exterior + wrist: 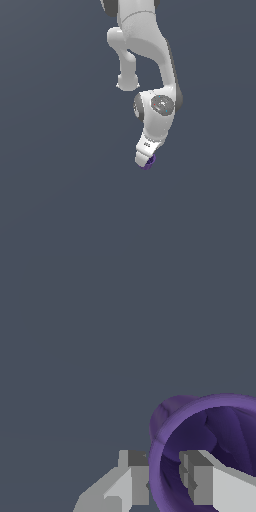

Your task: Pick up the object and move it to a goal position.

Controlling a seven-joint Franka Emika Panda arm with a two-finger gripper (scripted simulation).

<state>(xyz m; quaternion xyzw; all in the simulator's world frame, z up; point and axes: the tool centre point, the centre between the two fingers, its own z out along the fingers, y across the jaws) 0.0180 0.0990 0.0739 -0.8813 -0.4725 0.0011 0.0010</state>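
The dark purple cup fills the corner of the wrist view, its hollow mouth turned toward the camera. My gripper is shut on its rim: one grey finger lies outside the wall and the other finger is inside the hollow. In the exterior view only a sliver of the purple cup shows under the white hand, where the gripper points down and slightly toward the exterior view's left. The fingertips are hidden there.
The white arm hangs down from the top of the exterior view. Around it is a plain dark blue-grey background with no other objects in view.
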